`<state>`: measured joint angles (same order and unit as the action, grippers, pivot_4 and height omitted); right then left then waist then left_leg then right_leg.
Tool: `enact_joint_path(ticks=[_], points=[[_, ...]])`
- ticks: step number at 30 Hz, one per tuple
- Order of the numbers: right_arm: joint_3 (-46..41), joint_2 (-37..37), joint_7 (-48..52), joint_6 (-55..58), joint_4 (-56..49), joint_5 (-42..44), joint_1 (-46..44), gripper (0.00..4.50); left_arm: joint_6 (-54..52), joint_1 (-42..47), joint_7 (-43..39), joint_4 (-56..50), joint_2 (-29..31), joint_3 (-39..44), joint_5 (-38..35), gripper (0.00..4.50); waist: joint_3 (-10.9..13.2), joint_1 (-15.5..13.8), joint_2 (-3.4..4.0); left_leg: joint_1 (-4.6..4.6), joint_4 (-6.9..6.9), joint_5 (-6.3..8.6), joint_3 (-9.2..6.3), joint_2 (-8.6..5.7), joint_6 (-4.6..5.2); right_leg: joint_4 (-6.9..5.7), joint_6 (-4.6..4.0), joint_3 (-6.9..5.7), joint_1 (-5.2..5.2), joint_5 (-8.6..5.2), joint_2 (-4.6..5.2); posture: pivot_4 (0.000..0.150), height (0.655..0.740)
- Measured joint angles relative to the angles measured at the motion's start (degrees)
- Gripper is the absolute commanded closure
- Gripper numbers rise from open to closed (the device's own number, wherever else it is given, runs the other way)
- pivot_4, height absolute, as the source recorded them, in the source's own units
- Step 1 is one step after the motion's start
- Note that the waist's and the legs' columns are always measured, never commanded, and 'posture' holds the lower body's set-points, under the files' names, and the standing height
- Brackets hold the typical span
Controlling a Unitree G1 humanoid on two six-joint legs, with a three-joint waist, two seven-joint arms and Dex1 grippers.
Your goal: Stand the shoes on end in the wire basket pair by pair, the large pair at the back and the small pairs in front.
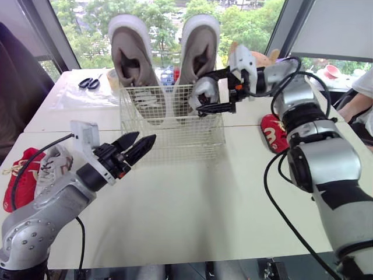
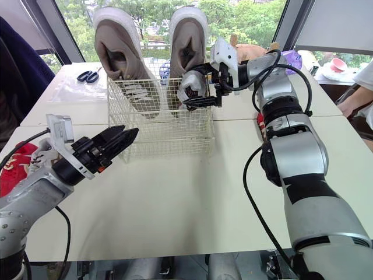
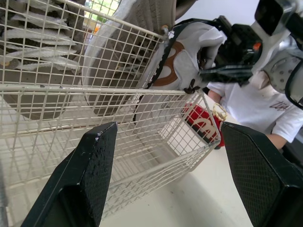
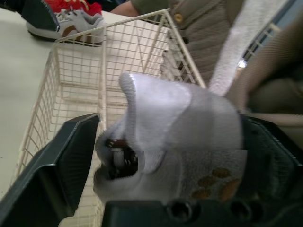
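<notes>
The wire basket (image 1: 175, 133) stands at the table's middle back, with two large beige shoes (image 1: 135, 64) (image 1: 197, 58) on end along its far side. My right gripper (image 1: 204, 97) is opening around a small white shoe with brown marks (image 1: 205, 87) above the basket's right front corner; the same shoe (image 4: 175, 123) sits between its fingers in the right wrist view. Just left of the basket's front, my left gripper (image 1: 145, 137) hangs open with nothing in it. A small grey shoe (image 1: 52, 166) and a red shoe (image 1: 20, 175) lie at the table's left.
Another red shoe (image 1: 273, 133) lies on the table right of the basket, behind my right arm. Scissors (image 1: 89, 83) rest at the back left. A person in a white shirt (image 3: 255, 109) sits past the table's right edge.
</notes>
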<state>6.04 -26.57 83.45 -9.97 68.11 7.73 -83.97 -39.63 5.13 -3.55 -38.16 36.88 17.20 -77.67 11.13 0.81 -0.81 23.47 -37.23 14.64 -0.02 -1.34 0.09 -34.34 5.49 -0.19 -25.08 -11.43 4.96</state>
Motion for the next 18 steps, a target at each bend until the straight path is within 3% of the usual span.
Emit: enact_joint_path(ticks=[4,10,13,16,18], points=[[-4.65,-2.56,3.71,6.16,-3.38,3.62,-1.57,0.02,-0.01,-0.92,-1.04,1.22,1.42,0.65,1.48,0.95,0.00,-0.04,0.00,0.01,0.21,-0.04,-0.02,0.09,-0.06,-0.02,0.01,-0.03,-0.12,0.00,-0.08,0.150,0.7400],[-8.48,-5.89,6.83,19.35,-21.05,9.92,1.13,0.02,-0.29,-2.78,-2.75,6.11,6.83,6.98,4.29,0.95,0.01,0.06,0.03,0.03,0.23,-0.03,0.00,0.17,-0.05,-0.03,0.01,-0.04,-0.17,0.00,-0.17,0.150,0.7400],[-9.37,-6.79,6.60,27.82,-29.95,13.64,4.57,0.00,-1.95,-2.32,-0.36,10.06,10.26,9.33,7.40,0.09,0.01,-0.04,0.03,0.02,0.20,-0.03,0.00,0.16,-0.05,-0.04,0.00,-0.04,-0.15,0.01,-0.15,0.150,0.7400],[-9.16,-8.13,6.29,36.90,-41.77,17.68,9.09,0.00,-6.88,-1.79,2.63,14.47,15.39,10.45,9.93,0.03,0.00,-0.15,0.01,0.04,0.20,-0.02,-0.06,0.16,-0.03,-0.05,0.01,-0.07,-0.17,0.02,-0.15,0.150,0.7400],[-6.08,-9.67,6.73,40.81,-54.90,19.31,16.16,0.00,-14.31,1.58,6.35,20.31,22.07,10.77,10.49,0.03,-0.05,-0.19,-0.08,0.04,0.20,-0.02,-0.19,0.17,-0.03,-0.08,0.20,-0.16,-0.13,0.11,-0.18,0.150,0.7400]])
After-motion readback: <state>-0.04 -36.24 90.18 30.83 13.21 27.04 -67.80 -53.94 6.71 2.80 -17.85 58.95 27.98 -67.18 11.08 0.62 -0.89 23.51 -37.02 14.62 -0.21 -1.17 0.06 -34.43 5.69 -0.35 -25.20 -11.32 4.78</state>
